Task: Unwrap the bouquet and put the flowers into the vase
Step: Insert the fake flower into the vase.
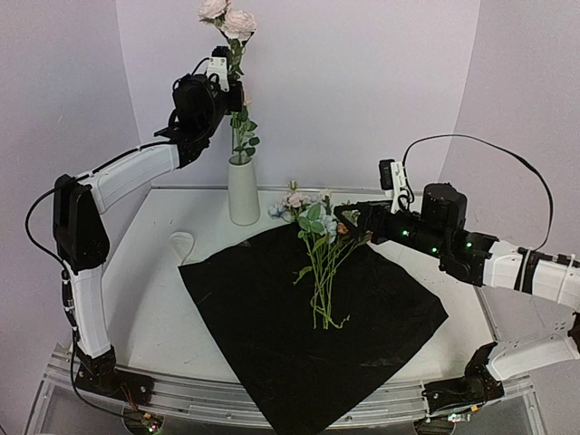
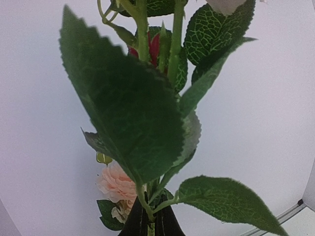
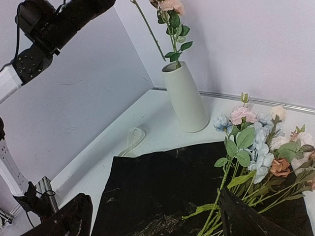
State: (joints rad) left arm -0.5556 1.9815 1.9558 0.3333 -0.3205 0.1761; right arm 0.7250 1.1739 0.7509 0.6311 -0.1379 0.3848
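My left gripper (image 1: 234,91) is raised high above the white vase (image 1: 243,190) and is shut on the green stem of a pink-bloomed flower (image 1: 227,18). The stem's lower end hangs just above the vase mouth. In the left wrist view the black fingertips (image 2: 135,223) pinch that stem (image 2: 150,227) under large leaves. Another flower stands in the vase; the rest lie loose on the spread black wrapping sheet (image 1: 308,326). My right gripper (image 1: 352,223) stands open just right of their blooms; in its wrist view (image 3: 157,221) one finger touches the stems (image 3: 256,147).
A cream ribbon (image 1: 181,243) lies on the white table left of the sheet, also seen as the ribbon (image 3: 130,140) in the right wrist view. The vase (image 3: 187,98) stands near the back wall. The sheet's front corner hangs over the table's near edge.
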